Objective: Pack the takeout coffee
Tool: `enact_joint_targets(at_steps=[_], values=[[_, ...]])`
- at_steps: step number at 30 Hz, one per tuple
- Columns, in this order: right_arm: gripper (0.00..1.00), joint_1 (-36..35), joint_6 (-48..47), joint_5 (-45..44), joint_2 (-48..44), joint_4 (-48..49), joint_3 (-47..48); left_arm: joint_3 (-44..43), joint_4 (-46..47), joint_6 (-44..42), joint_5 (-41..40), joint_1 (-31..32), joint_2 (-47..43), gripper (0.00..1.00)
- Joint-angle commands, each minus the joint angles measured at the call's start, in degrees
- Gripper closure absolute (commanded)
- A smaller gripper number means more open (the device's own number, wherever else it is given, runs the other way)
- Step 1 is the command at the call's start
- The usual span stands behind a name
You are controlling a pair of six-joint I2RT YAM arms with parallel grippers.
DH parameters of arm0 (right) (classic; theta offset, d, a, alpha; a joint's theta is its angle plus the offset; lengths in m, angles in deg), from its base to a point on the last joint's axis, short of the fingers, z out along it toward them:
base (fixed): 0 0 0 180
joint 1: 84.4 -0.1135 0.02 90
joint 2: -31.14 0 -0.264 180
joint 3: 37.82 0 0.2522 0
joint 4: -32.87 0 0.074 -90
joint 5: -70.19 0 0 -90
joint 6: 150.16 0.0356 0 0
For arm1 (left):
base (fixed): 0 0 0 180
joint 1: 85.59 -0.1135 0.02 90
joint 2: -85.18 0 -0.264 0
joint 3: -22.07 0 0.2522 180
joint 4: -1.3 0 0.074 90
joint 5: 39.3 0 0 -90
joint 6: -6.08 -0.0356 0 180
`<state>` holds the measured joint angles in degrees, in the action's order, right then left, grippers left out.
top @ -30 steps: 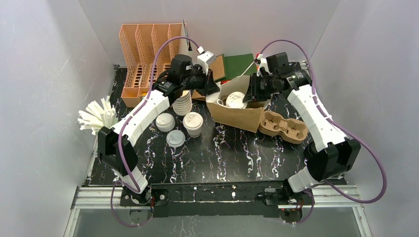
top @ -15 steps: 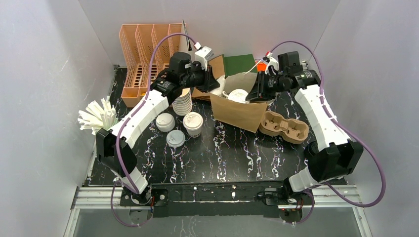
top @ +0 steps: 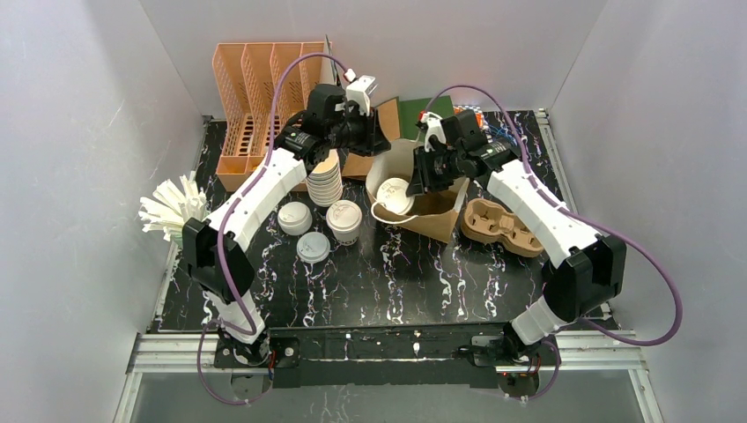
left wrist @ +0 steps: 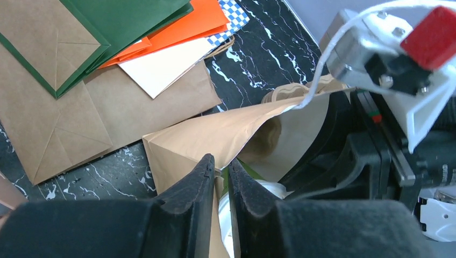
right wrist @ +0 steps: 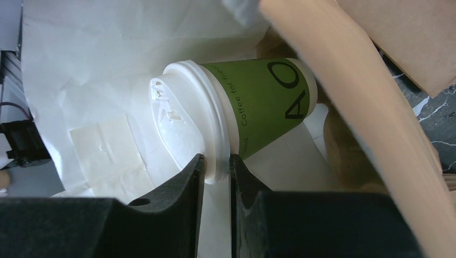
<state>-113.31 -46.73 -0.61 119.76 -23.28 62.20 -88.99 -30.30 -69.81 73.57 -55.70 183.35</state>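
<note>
Swung the right gripper (right wrist: 216,161) leftward into the brown paper bag (top: 432,216) since half a second before, tipping its mouth over. Clamped those fingers, nearly together, on the white lid rim of the green coffee cup (right wrist: 263,102), lying sideways inside the bag just ahead of the fingertips. Began releasing the bag's edge with the left gripper (left wrist: 220,164), fingers slightly apart at the paper.
</note>
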Motion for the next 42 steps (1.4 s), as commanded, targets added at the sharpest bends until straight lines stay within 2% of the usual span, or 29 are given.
enact_joint_targets(at_steps=[1,7,11,16,23,30,32,35,42], values=[[0.99,-0.96,-3.27,-2.94,-1.06,1.51,-0.89,-3.76,-2.23,-1.26,0.88,0.08,1.09,0.81],[0.99,-0.98,-4.73,-2.86,-3.41,1.72,-1.41,-5.74,-2.44,-10.27,3.17,0.08,2.01,0.65],[0.99,-0.96,-6.55,-1.94,-3.77,0.92,-1.42,-11.01,-4.18,-13.08,8.44,0.08,6.46,0.58],[0.99,-0.81,-8.29,-2.24,-3.31,0.25,-0.61,-12.86,-6.00,-13.86,14.18,0.17,9.52,0.56],[0.99,-0.89,-9.35,-2.68,-2.87,-0.91,0.15,-9.89,-5.93,-16.15,15.97,0.17,7.70,0.57],[0.99,-0.84,-9.52,-3.81,-1.05,-2.21,1.02,-10.89,-5.95,-18.41,7.95,0.04,3.55,0.49],[0.99,-0.83,-9.90,-4.17,-0.54,-2.51,1.55,-11.16,-5.89,-17.65,9.16,-0.01,2.82,0.47],[0.99,-0.81,-10.13,-4.83,-0.12,-2.66,2.08,-10.51,-5.89,-15.65,11.58,-0.01,1.61,0.34],[0.99,-0.83,-9.83,-4.36,0.33,-2.87,2.14,-9.02,-5.59,-12.10,17.61,-0.01,1.43,0.33]])
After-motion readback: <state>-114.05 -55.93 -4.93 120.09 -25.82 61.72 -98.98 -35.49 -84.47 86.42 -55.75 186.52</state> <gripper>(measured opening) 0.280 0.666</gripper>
